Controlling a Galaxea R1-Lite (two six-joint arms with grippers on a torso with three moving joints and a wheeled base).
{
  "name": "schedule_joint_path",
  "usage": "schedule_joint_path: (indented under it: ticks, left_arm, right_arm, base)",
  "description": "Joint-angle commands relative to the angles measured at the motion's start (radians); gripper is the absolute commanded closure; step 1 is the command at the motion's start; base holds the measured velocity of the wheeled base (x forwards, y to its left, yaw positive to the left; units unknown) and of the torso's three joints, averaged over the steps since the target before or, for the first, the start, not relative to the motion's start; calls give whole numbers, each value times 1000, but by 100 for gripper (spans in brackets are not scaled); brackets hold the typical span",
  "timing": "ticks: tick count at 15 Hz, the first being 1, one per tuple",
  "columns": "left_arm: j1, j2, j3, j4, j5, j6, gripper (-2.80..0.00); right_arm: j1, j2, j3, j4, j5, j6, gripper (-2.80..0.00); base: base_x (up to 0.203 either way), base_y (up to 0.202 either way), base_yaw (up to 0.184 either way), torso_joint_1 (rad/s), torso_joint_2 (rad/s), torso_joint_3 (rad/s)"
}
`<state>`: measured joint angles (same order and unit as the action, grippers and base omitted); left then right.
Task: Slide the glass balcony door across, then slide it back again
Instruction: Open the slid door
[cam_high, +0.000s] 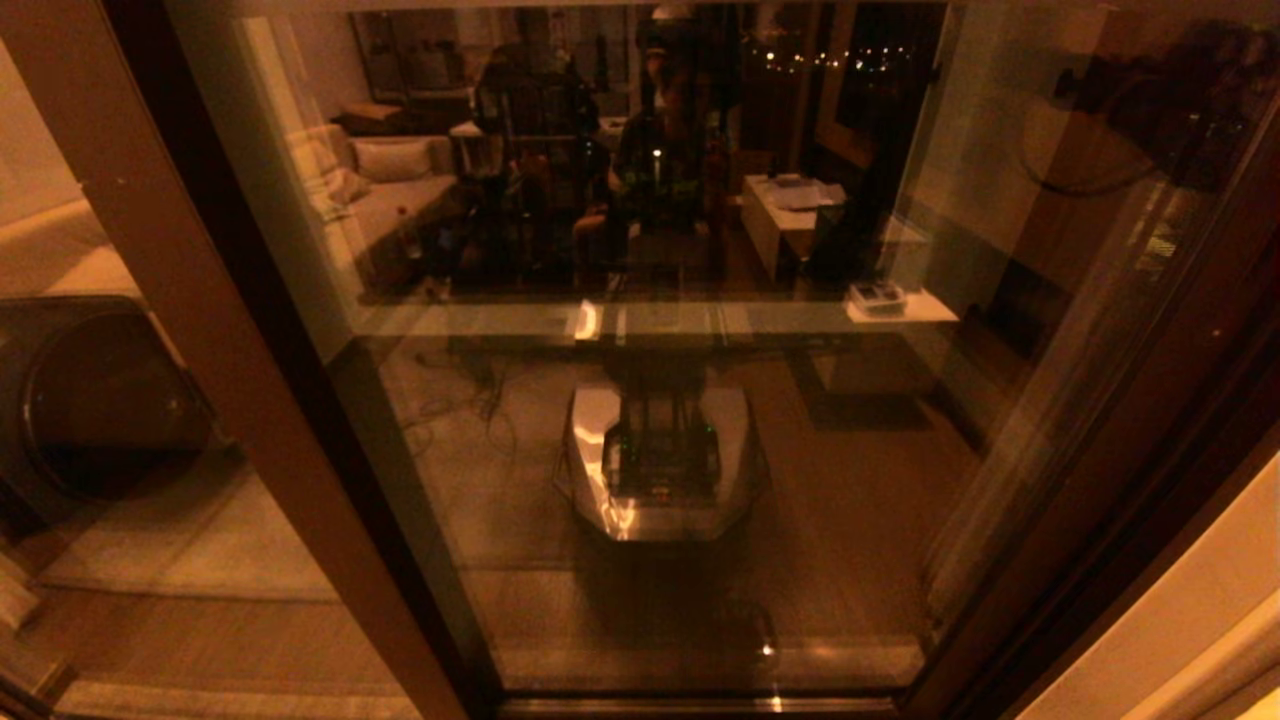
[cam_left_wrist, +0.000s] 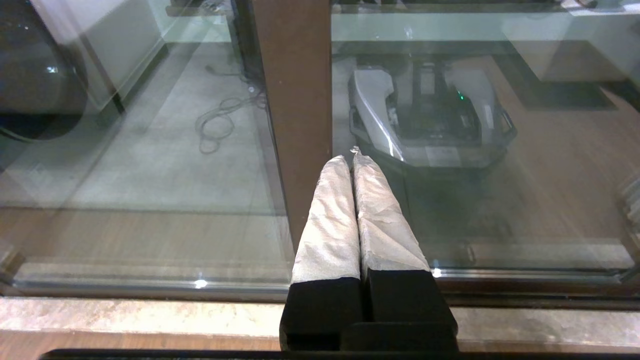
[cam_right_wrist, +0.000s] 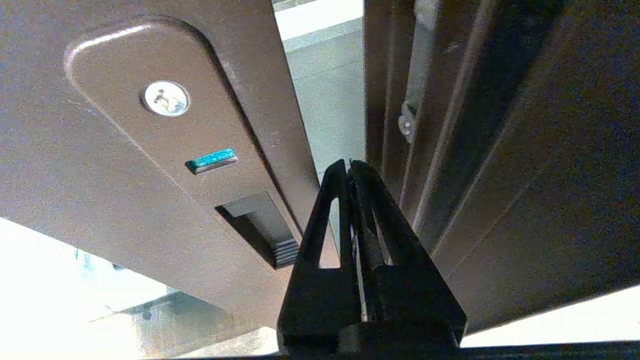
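Observation:
The glass balcony door fills the head view, a reflective pane in a dark brown frame. Its handle plate, with a round lock, a teal label and a recessed pull, shows in the right wrist view. My right gripper is shut and empty, its black tips pointing into the narrow gap between the door's handle edge and the brown jamb. My left gripper, with white-wrapped fingers, is shut and empty. It sits low by the right edge of a brown upright, close to the glass. Neither gripper shows in the head view.
A pale stone sill and the door's bottom track run below the glass. A metal latch piece sits on the jamb. My own base is mirrored in the pane. A dark round object lies at the left; a pale wall stands at the right.

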<state>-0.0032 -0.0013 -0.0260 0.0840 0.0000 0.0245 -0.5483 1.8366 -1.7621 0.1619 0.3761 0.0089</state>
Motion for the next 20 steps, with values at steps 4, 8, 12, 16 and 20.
schedule_joint_path:
  ticks: [4, 8, 12, 16, 20]
  left_arm:
    - [0, 0, 0, 0, 0, 0, 0]
    - [0, 0, 0, 0, 0, 0, 0]
    - [0, 0, 0, 0, 0, 0, 0]
    - [0, 0, 0, 0, 0, 0, 0]
    - [0, 0, 0, 0, 0, 0, 0]
  right_arm:
    - [10, -8, 10, 1, 4, 0, 0]
    - [32, -35, 45, -1, 6, -2, 0]
    - [57, -51, 74, -1, 6, -4, 0]
    - [73, -64, 87, -1, 6, -4, 0]
    - [99, -85, 118, -1, 7, -4, 0]
  base:
    - [0, 0, 0, 0, 0, 0]
    - [0, 0, 0, 0, 0, 0]
    - [0, 0, 0, 0, 0, 0]
    - [0, 0, 0, 0, 0, 0]
    - [0, 0, 0, 0, 0, 0]
